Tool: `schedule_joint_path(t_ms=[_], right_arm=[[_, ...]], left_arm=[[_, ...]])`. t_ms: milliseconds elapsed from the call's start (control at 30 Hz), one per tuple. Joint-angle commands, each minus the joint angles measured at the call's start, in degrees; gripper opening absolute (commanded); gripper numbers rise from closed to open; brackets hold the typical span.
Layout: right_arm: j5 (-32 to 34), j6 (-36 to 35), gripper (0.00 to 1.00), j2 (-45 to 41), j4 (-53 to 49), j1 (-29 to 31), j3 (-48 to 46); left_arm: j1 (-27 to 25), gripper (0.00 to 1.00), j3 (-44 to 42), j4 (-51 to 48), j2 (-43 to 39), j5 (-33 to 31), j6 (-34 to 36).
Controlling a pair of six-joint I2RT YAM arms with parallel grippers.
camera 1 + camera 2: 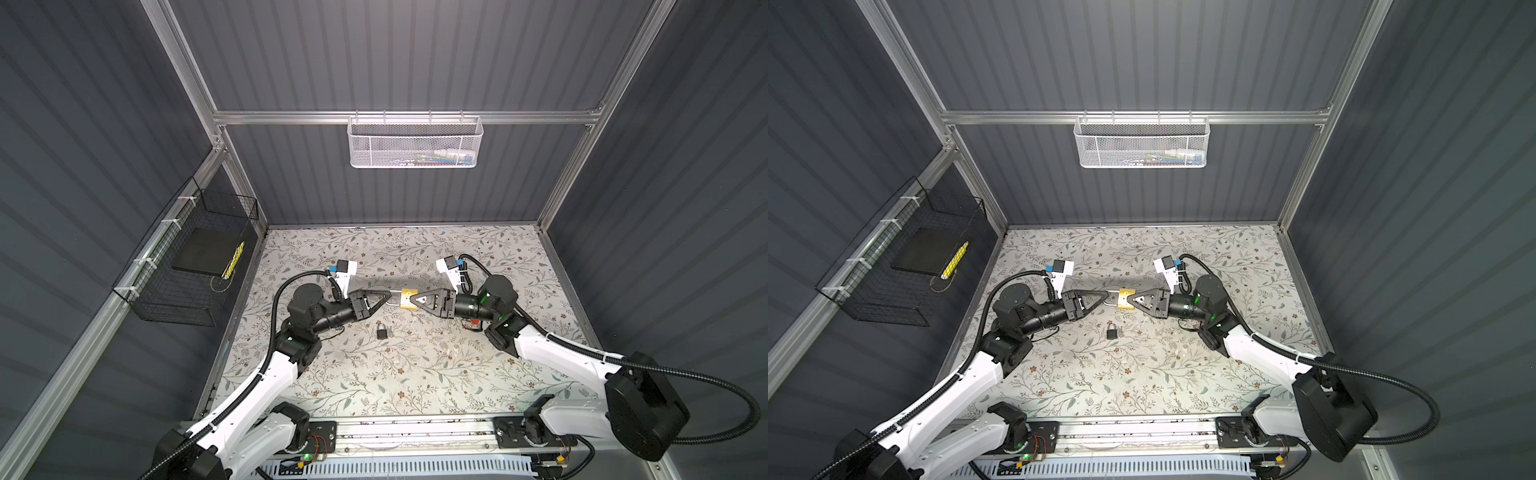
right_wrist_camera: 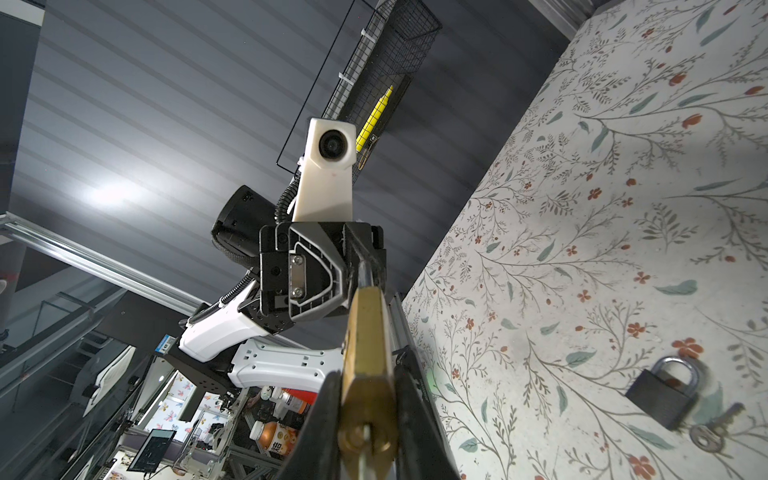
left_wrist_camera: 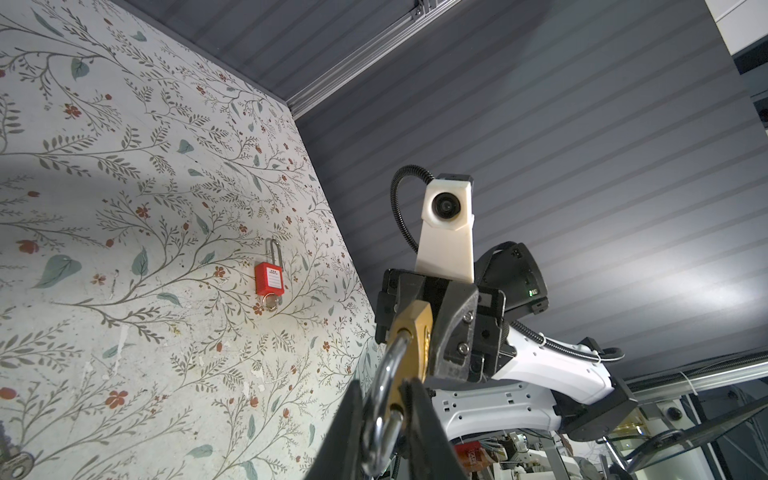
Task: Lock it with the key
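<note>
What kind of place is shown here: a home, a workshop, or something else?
Probably a laboratory robot booth: grey ribbed walls on an aluminium frame, with a left arm and right arm mounted at one floral-covered table.

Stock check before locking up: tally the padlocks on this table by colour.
Brass-coloured metal padlock: 1
Black padlock with silver shackle: 1
Red plastic-bodied padlock: 1
Total: 3
</note>
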Motion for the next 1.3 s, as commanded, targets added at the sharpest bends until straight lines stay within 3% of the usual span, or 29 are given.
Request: schedule_joint_path(t_ms=[0, 100, 233, 767, 1100, 1267], right_arm=[[-1.17, 0.29, 0.00, -1.13, 3.98, -0.40, 1.05], [-1.33, 0.38, 0.00, -1.40, 3.98, -0.61, 0.96], [-1.51, 0.47, 0.00, -1.55, 4.02, -0.89, 0.96], [-2.57, 3.17, 0.00, 0.68, 7.41, -0.76, 1.44], [-3.06, 10.30, 0.00, 6.09, 19.86, 0.40, 1.85], [-2.54, 9.60, 0.00, 7.84, 20.10, 2.07, 2.63]], left_arm=[[-0.11, 0.22, 0.22, 1.47, -0.76, 0.92, 0.88], [-0.11, 0.28, 0.30, 1.24, -0.85, 0.86, 0.87], [-0.16, 0.29, 0.31, 0.67, -1.13, 0.58, 1.23], [-0.11, 0.00, 0.22, 1.42, 0.01, 1.34, 1.24], [-0.20, 0.00, -1.72, 6.49, 0.81, 1.69, -1.43], [-0.18, 0.00, -2.50, 8.92, 1.18, 1.67, -2.84]])
